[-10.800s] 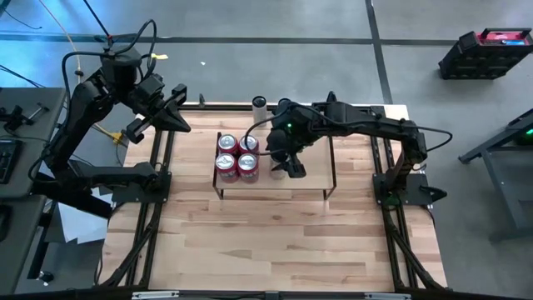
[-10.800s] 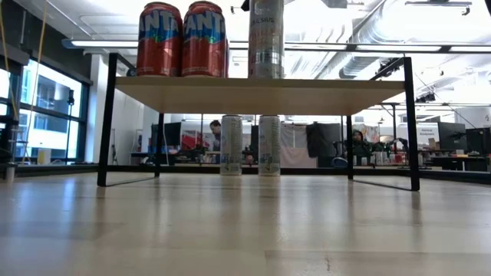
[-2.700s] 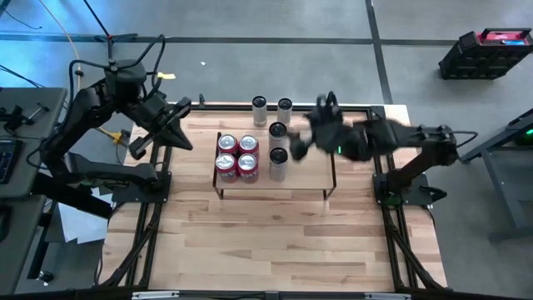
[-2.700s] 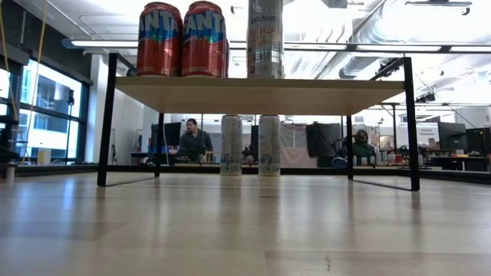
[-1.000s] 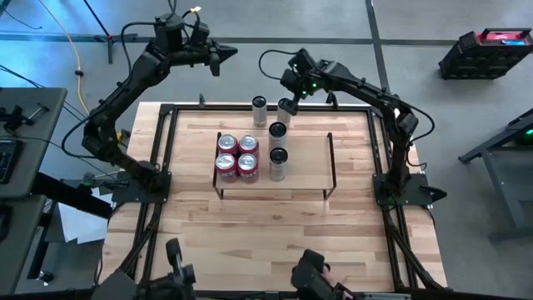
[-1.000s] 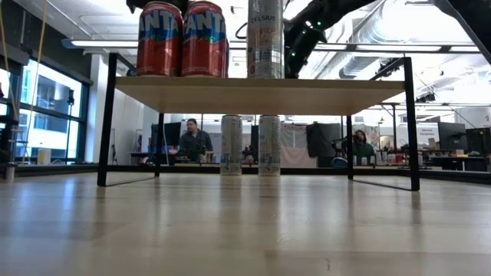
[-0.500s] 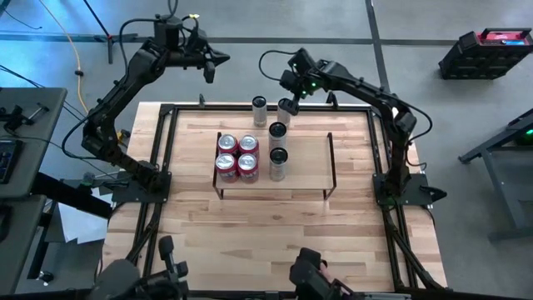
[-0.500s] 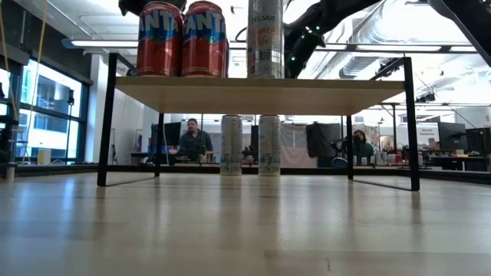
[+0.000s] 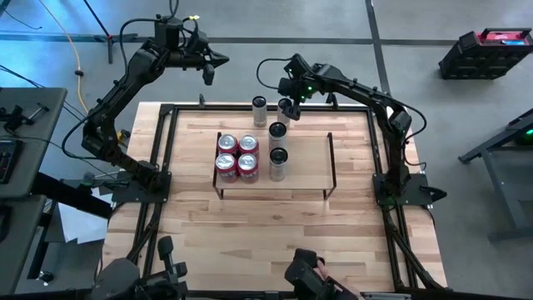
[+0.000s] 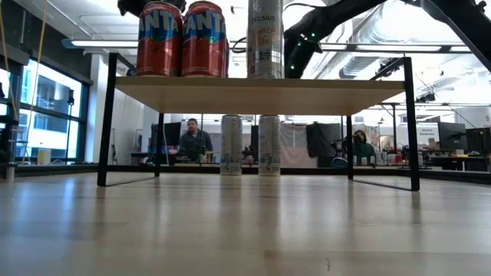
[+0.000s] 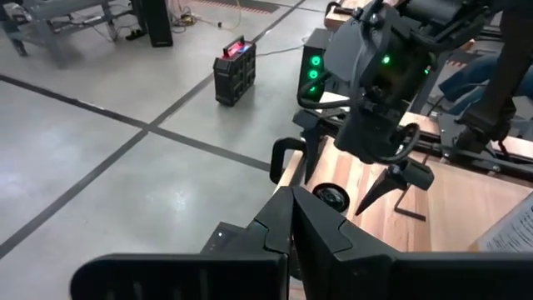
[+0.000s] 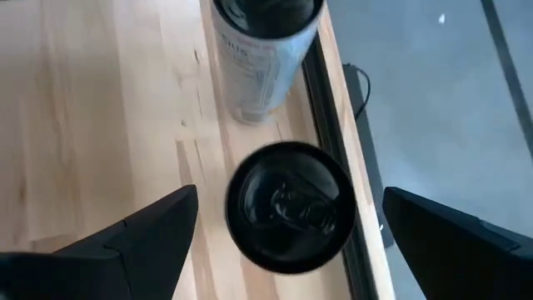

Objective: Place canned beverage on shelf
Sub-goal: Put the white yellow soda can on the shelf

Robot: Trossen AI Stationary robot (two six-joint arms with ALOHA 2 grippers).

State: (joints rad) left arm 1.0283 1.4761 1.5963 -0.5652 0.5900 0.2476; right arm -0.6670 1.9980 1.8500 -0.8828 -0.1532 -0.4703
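Nearest, at the lower middle of the low view, the bare tabletop leads to the shelf, which carries four red cans and two tall slim cans. Behind it, two slim cans wait by the far rail. In the high view, the right tool hangs over one of them, the target can, with fingers spread wide on both sides, probably to descend and grip it. Its neighbour can stands close and may get in the way. The left tool waits at the upper left, beyond the tabletop edge, and looks closed.
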